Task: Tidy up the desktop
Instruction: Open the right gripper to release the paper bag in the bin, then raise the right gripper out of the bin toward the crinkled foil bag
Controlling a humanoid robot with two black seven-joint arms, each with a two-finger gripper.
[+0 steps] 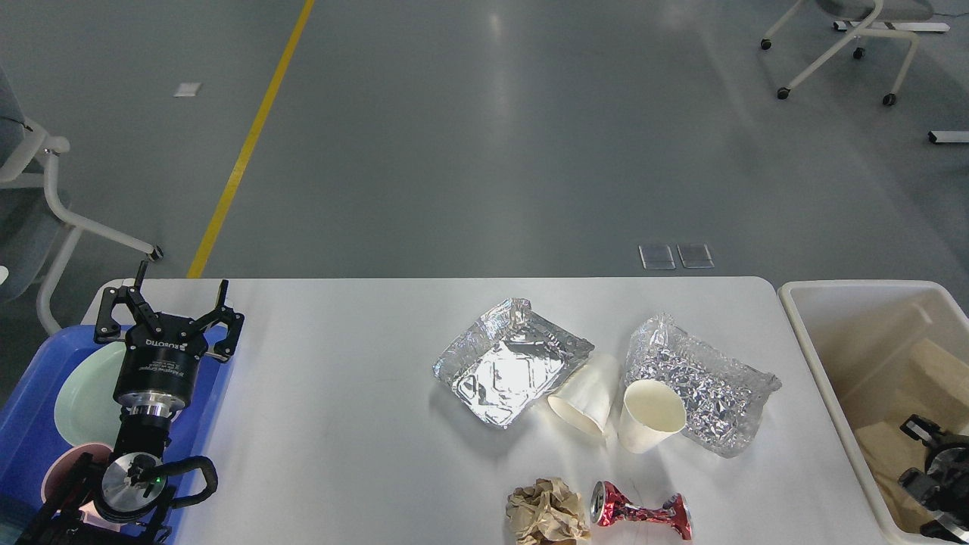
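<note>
At far left, the left gripper [169, 312] hangs wide open and empty over the blue tray [30, 363], where a plate [87, 393] sits sorted; its body reads "ROBOTIQ". The desktop [341, 424] fills the middle, bearing 2 foil pieces, 2 paper cups, a paper ball and a crushed can, seemingly awaiting disposal. The right gripper [935, 473] sits low inside the bin [825, 356]; I cannot tell its opening.

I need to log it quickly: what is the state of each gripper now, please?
Left gripper: jaws open, holding nothing, above the blue tray.
Right gripper: partly in view over the cream bin; jaws cannot be told.
</note>
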